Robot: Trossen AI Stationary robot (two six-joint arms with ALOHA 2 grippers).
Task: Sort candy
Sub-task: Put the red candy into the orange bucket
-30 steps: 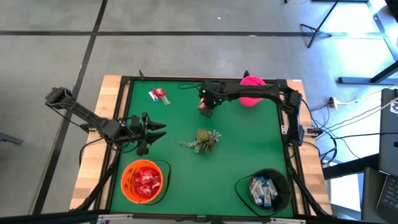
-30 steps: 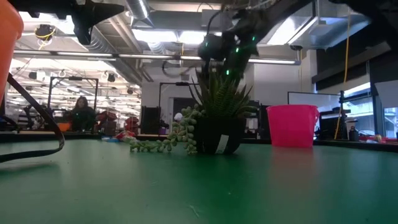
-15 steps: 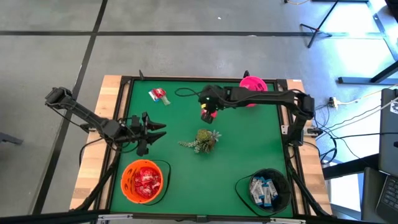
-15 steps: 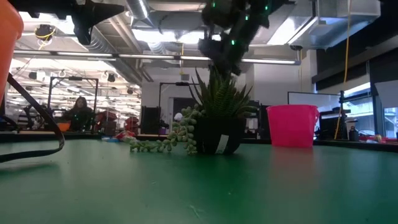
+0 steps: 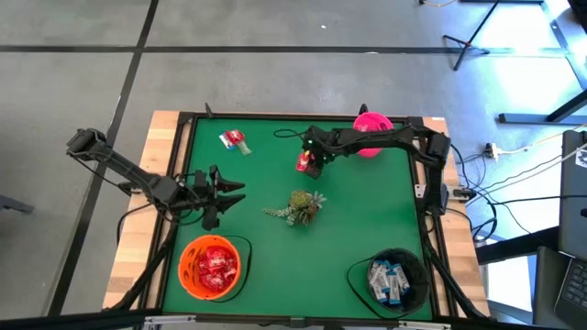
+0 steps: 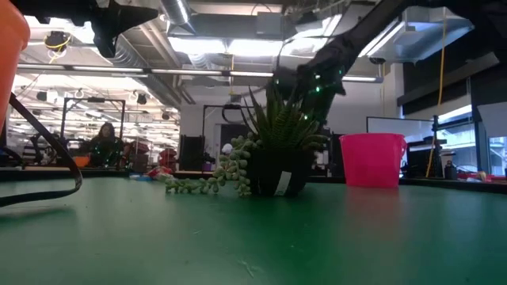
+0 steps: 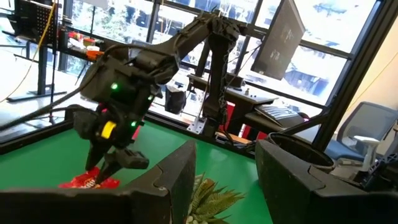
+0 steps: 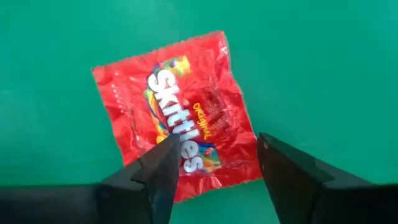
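A red candy packet [image 8: 180,106] lies flat on the green mat [image 5: 367,211], far of centre. My right gripper [image 8: 214,149] hovers just above it, open, with a finger on either side of the packet's near edge. Two more candies [image 5: 235,139] lie at the far left of the mat. An orange bowl [image 5: 186,259] at the near left holds red packets. A black bowl [image 5: 415,266] at the near right holds white-and-blue packets. My left gripper [image 5: 223,192] waits open at the left side above the mat, with nothing between its fingers.
A small potted plant [image 5: 298,206] with a trailing sprig stands mid-table, between the red packet and the bowls. A pink cup [image 5: 371,133] stands at the far edge behind my right arm. A raised dark frame [image 5: 303,116] borders the mat.
My right gripper has opened and let go of the red packet, which now lies flat on the mat under it. The gripper has shifted slightly toward the table's right edge and come lower.
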